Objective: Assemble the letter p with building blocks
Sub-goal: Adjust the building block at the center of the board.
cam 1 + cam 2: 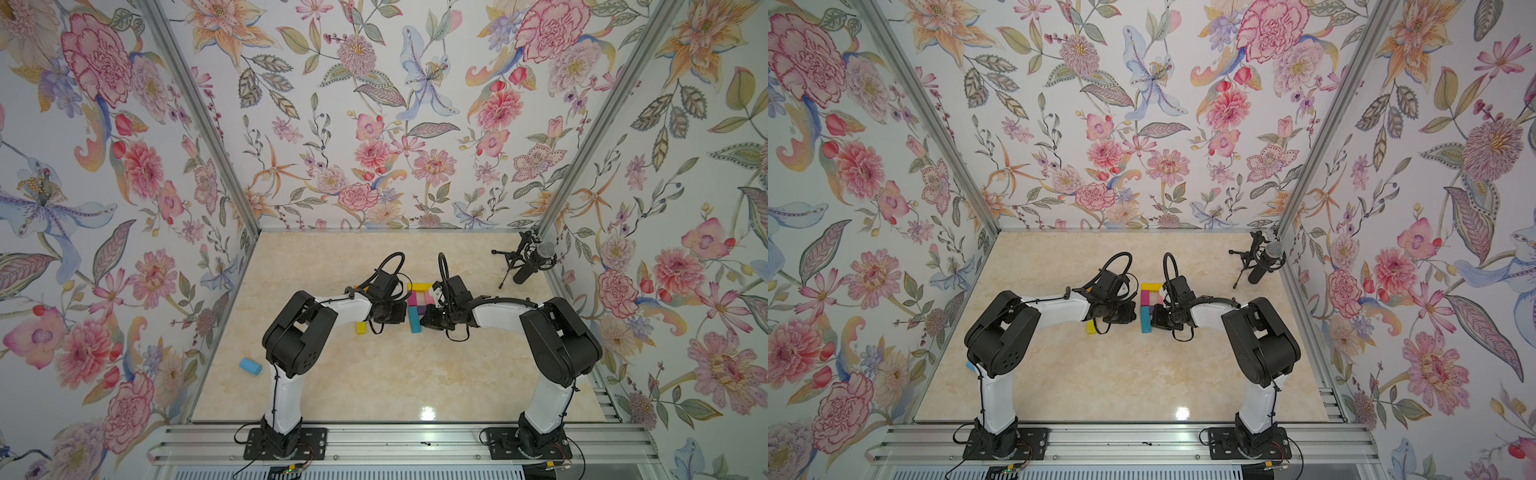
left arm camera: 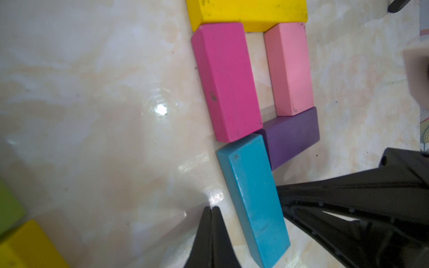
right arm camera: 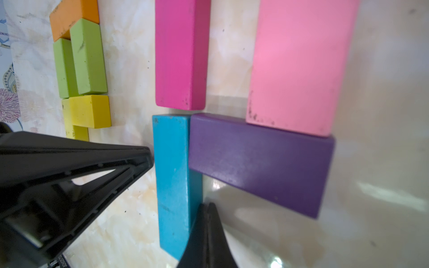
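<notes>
The blocks lie flat mid-surface as a letter p. The teal block is the stem's lower part, its long axis running away from the robot's base, end to end with the magenta block. The purple block lies crosswise, one end against the teal block's side. The pink block lies parallel to the magenta one, with a gap between them. A yellow block caps both at the far end.

The left fingers are pressed together, holding nothing, just beside one long side of the teal block; contact is unclear. The right fingers, likewise closed and empty, sit close against its other side, below the purple block.

Spare orange, green and yellow blocks cluster under the left arm. A blue cylinder lies near the surface's left edge, and a microphone stands in the far right corner.
</notes>
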